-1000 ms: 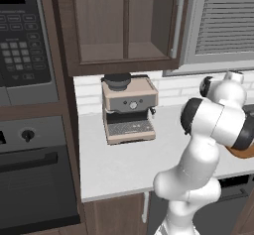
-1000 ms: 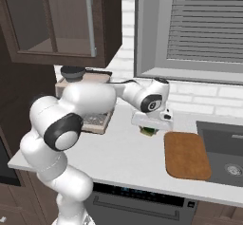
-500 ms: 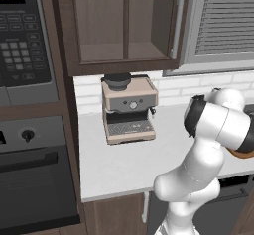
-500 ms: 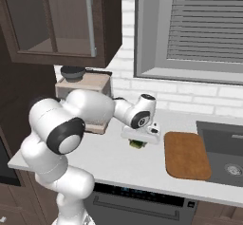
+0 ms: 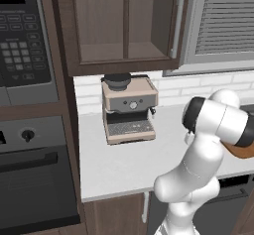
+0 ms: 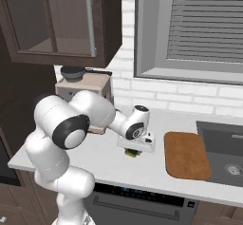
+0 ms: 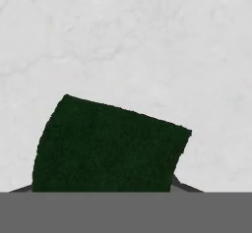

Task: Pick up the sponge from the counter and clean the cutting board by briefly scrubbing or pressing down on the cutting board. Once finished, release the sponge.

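The sponge (image 7: 110,146), a dark green block, sits between my gripper's (image 7: 103,189) fingers, whose dark tips just peek out on either side of it. From the right base view, the gripper (image 6: 134,151) points down over the pale counter (image 6: 90,158) with the sponge (image 6: 131,154) under the white hand, at or just above the surface. The reddish-brown cutting board (image 6: 186,155) lies flat on the counter to the right of the gripper, apart from it. In the left base view my arm hides most of the board (image 5: 242,152).
A coffee machine (image 5: 128,111) stands at the back left of the counter (image 5: 124,164), near the wall. A dark sink basin (image 6: 224,155) lies right of the board. Wall cabinets and a window hang above.
The hand has swung left and toward the counter's front edge, dropping lower, and the sponge has stayed under it throughout. The board has not moved.
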Motion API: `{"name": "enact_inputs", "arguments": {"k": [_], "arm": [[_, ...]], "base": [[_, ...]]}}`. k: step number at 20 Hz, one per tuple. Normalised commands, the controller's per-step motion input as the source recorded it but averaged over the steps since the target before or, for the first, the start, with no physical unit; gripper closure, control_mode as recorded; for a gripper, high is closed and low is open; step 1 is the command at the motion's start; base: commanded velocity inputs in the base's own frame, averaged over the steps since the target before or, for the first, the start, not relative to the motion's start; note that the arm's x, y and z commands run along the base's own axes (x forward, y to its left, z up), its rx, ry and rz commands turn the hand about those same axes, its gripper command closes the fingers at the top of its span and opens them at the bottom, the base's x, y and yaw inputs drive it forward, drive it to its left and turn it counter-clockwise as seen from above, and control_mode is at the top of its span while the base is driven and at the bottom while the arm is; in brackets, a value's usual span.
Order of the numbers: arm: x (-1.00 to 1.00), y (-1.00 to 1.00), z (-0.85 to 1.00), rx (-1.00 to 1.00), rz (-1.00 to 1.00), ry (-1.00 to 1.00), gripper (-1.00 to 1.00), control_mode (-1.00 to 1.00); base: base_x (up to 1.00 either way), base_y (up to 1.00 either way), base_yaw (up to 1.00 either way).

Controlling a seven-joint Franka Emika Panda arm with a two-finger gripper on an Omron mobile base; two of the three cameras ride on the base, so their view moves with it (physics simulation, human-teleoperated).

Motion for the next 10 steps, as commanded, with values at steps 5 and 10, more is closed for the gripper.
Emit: {"name": "enact_inputs", "arguments": {"k": [5,10], "arm": [[0.01,0.02,-0.46,-0.01,-0.05,0.0,1.0,-1.0],[0.0,0.16,-0.41,-0.04,-0.08,0.0,-1.0,-1.0]], "base": [[0.0,0.0,0.0],[0.0,0.0,0.0]]}}
